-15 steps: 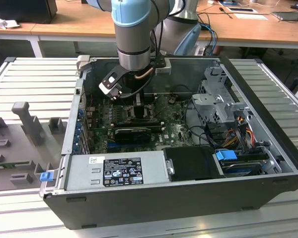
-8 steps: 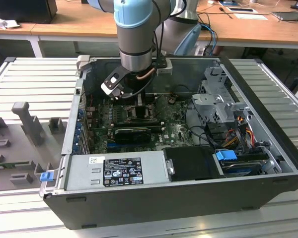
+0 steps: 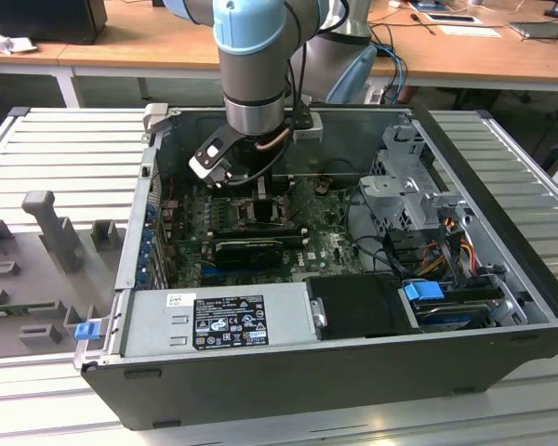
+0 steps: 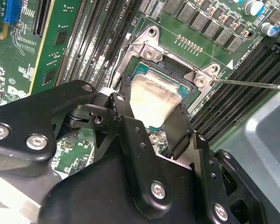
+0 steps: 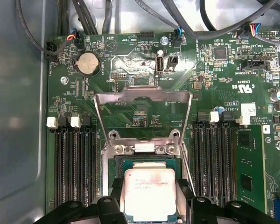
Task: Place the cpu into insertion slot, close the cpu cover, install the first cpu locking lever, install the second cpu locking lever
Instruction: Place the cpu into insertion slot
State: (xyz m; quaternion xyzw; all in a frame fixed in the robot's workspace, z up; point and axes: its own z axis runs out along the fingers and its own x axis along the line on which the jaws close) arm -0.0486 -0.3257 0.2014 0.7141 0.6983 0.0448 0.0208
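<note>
The gripper (image 3: 251, 195) hangs inside the case (image 3: 335, 372) over the insertion slot (image 3: 256, 212), clasping the cpu (image 5: 149, 196) just above it beside the swung-back cpu cover (image 5: 142, 93), and in the exterior view the long card (image 3: 260, 249) lies at six o'clock of the slot, the power supply (image 3: 228, 321) farther at six, the drive cage (image 3: 409, 186) at three.

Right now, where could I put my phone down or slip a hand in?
Bare ribbed table at the exterior view's right of the case. Crowded inside: the tool holds the cpu at the insertion slot, cpu cover raised, memory slots flanking.
</note>
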